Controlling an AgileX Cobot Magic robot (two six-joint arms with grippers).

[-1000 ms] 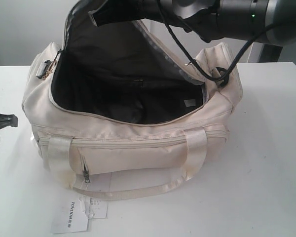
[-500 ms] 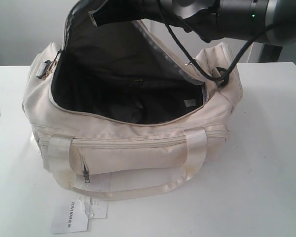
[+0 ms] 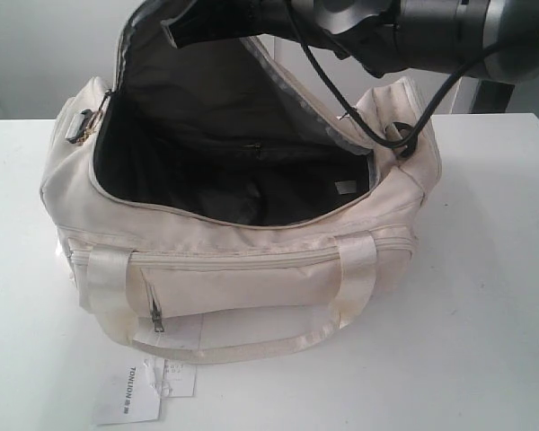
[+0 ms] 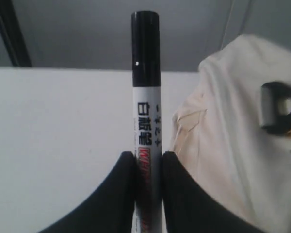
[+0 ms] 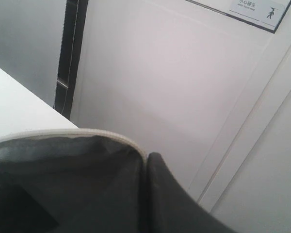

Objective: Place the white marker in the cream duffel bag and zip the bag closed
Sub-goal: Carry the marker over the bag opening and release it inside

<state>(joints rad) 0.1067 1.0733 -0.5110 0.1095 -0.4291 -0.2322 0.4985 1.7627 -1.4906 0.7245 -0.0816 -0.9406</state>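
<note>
The cream duffel bag (image 3: pixel 251 269) stands open on the white table, its black lining showing. My right gripper (image 3: pixel 175 27) is shut on the edge of the bag's top flap (image 3: pixel 198 81) and holds it up; in the right wrist view the flap's cream-edged rim (image 5: pixel 68 170) is pinched at the gripper (image 5: pixel 144 162). My left gripper (image 4: pixel 148 162) is shut on the white marker (image 4: pixel 146 97), whose black cap points away from the fingers. It hangs beside one end of the bag (image 4: pixel 223 145), near a black D-ring (image 4: pixel 279 107). The exterior view shows neither the left gripper nor the marker.
A white paper hangtag (image 3: pixel 130 391) lies on the table (image 3: pixel 485 314) in front of the bag. The front strap handle (image 3: pixel 251 346) droops over the front pocket. The right arm and its cable (image 3: pixel 341 99) cross above the bag's far right end.
The left gripper's black parts, seen at the exterior view's left edge a second ago, have slid out of that view. The bag and the right arm have stayed put.
</note>
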